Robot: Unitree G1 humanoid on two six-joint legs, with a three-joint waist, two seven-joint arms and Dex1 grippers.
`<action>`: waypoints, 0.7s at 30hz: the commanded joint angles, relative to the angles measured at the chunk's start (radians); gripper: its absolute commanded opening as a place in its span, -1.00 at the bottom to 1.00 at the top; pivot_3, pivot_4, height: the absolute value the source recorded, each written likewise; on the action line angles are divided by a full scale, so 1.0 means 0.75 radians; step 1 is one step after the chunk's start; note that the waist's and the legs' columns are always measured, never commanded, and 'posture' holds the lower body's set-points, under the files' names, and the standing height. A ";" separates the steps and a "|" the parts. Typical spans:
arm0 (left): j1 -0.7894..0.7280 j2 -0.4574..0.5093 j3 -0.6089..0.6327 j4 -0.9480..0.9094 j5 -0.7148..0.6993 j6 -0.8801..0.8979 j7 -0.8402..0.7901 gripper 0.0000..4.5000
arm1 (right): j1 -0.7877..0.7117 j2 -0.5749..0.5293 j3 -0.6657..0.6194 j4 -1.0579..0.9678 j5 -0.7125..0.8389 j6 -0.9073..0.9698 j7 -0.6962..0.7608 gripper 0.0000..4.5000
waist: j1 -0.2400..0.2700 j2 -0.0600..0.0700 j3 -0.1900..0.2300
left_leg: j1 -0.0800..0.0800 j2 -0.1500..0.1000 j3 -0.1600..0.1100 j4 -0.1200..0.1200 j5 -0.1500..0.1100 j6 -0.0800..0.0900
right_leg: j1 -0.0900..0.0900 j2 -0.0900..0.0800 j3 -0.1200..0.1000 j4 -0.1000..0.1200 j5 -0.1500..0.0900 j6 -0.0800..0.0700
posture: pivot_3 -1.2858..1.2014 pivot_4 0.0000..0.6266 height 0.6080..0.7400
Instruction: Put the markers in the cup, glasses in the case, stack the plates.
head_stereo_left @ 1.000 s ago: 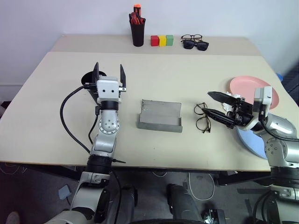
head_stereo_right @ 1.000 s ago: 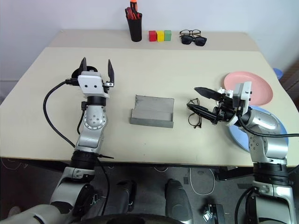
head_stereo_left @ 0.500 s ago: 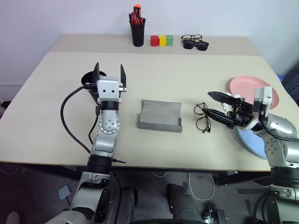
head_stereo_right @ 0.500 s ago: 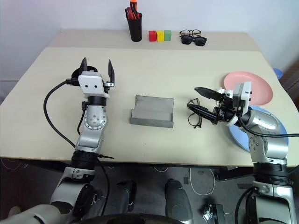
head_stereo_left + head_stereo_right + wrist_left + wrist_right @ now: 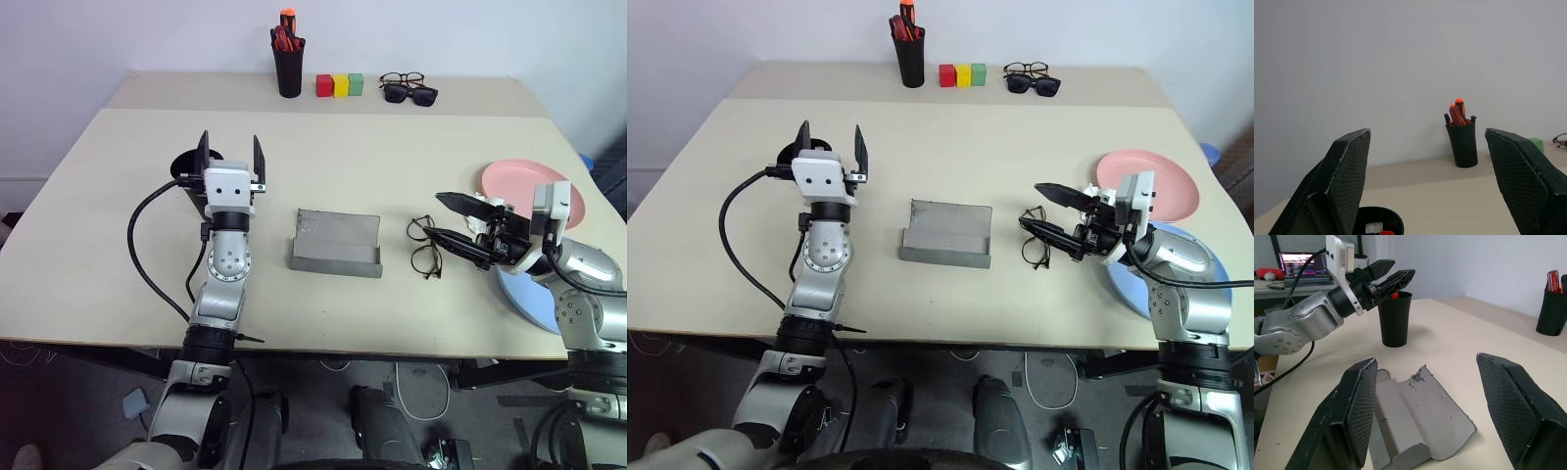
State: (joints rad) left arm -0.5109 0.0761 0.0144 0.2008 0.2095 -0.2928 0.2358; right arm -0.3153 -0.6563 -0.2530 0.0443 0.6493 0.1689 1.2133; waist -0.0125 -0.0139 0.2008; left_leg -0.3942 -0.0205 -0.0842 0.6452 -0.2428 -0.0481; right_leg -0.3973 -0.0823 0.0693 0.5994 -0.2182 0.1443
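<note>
The grey case (image 5: 335,243) lies open in the middle of the tabletop (image 5: 392,157), its lid standing up on the far side. Just to the right of the case sit the thin-framed glasses (image 5: 424,246), flat on the tabletop and touching nothing. Beyond the glasses, further right of the case, the right gripper (image 5: 453,219) points toward them with its 2 fingers spread apart and empty, the tips well above the frame. Behind that gripper, well right of the case, the pink plate (image 5: 529,186) rests near the table edge, and the light blue plate (image 5: 524,294) lies nearer the front corner, partly under the arm; the 2 plates are not stacked. To the left of the case the left gripper (image 5: 230,155) is raised, its 2 fingers wide apart and holding nothing. Just behind it stands the black cup (image 5: 1395,318), with the red and white tops of the markers (image 5: 1377,230) showing inside.
</note>
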 commanded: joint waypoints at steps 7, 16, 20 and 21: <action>-0.001 0.001 -0.007 -0.042 0.008 -0.022 -0.008 0.70 | -0.009 -0.028 -0.040 -0.029 0.009 -0.009 0.002 0.47 | 0.000 0.000 0.000 | 0.000 0.000 0.000 0.000 0.000 0.000 | 0.000 0.000 0.000 0.000 0.000 0.000 | 0.03 -0.52 1.00; -0.003 0.002 -0.004 -0.043 0.008 -0.022 -0.013 0.70 | -0.009 -0.026 -0.041 -0.029 0.009 -0.010 0.000 0.47 | 0.000 0.000 0.000 | 0.000 0.000 0.000 0.000 0.000 0.000 | 0.000 0.000 0.000 0.000 0.000 0.000 | 0.03 -0.52 1.00; -0.005 0.003 -0.003 -0.042 0.007 -0.022 -0.014 0.70 | -0.009 -0.025 -0.040 -0.030 0.009 -0.010 -0.002 0.47 | 0.000 0.000 0.000 | 0.000 0.000 0.000 0.000 0.000 0.000 | 0.000 0.000 0.000 0.000 0.000 0.000 | 0.03 -0.52 1.00; -0.005 0.002 -0.003 -0.043 0.007 -0.021 -0.014 0.70 | -0.009 -0.025 -0.040 -0.031 0.009 -0.011 -0.002 0.47 | 0.000 0.000 0.000 | 0.000 0.000 0.000 0.000 0.000 0.000 | 0.000 0.000 0.000 0.000 0.000 0.000 | 0.03 -0.52 1.00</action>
State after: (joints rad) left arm -0.5101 0.0762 0.0145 0.2008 0.2093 -0.2931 0.2243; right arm -0.3154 -0.6569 -0.2532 0.0443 0.6491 0.1687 1.2127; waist -0.0125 -0.0139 0.2008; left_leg -0.3942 -0.0205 -0.0842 0.6453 -0.2428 -0.0481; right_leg -0.3973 -0.0823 0.0693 0.5993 -0.2182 0.1443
